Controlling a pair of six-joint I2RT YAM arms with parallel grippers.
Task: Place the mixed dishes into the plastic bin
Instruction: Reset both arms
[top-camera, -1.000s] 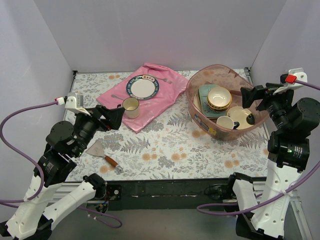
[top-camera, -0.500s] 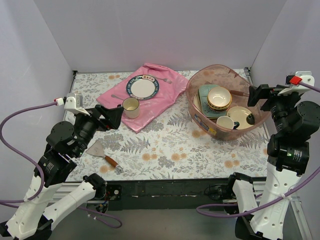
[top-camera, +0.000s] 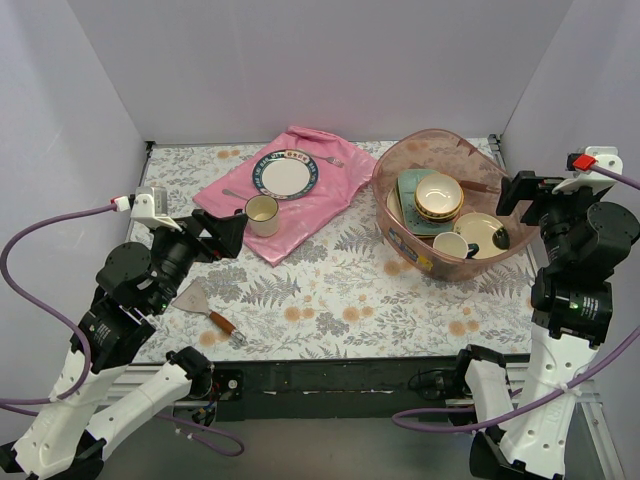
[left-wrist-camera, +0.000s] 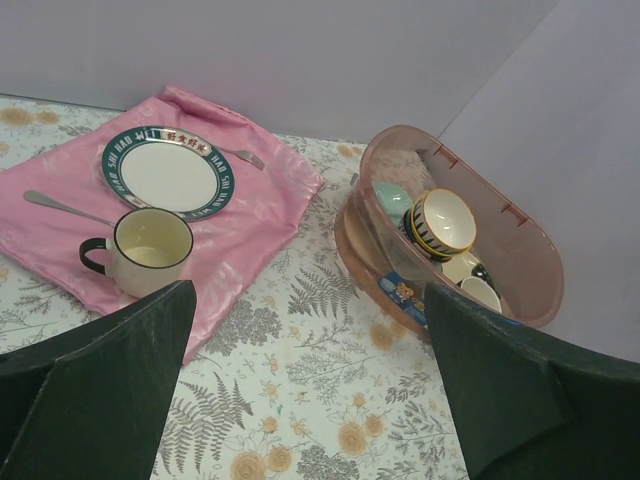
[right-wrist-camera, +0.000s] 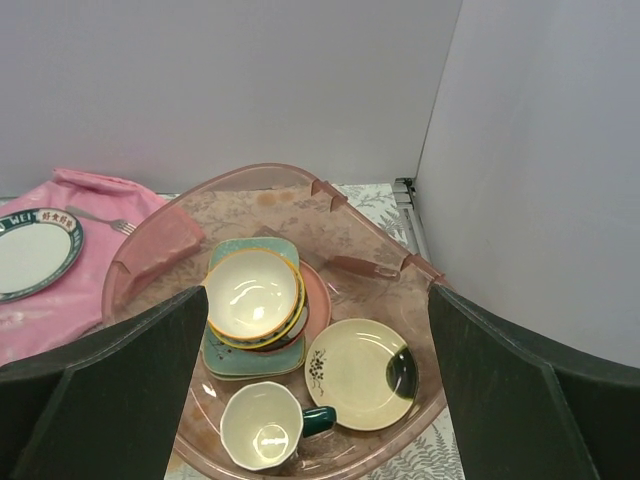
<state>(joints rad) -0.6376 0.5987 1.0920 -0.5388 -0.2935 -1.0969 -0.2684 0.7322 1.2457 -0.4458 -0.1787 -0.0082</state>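
The translucent pink plastic bin (top-camera: 402, 160) stands at the back right. In it lie a patterned bowl (right-wrist-camera: 250, 292) on a pale green tray (right-wrist-camera: 225, 358), a pink plate (right-wrist-camera: 319, 300), a yellow dark-rimmed plate (right-wrist-camera: 360, 372) and a white mug with a dark handle (right-wrist-camera: 262, 427). On the pink cloth (top-camera: 330, 185) sit a green-rimmed white plate (top-camera: 285, 174) and a cream mug (top-camera: 262, 213). My left gripper (top-camera: 225, 235) is open and empty, in front of the cream mug (left-wrist-camera: 150, 250). My right gripper (top-camera: 510, 190) is open and empty, raised at the bin's right side.
A metal spatula with a wooden handle (top-camera: 205, 305) lies at the front left. A fork (left-wrist-camera: 243, 155) and a spoon (left-wrist-camera: 55, 205) lie on the cloth. A brown-handled utensil (right-wrist-camera: 355, 266) rests in the bin. White walls close in the left, back and right.
My right gripper has drawn back to the right, away from over the bin. The left arm and the dishes have not moved.
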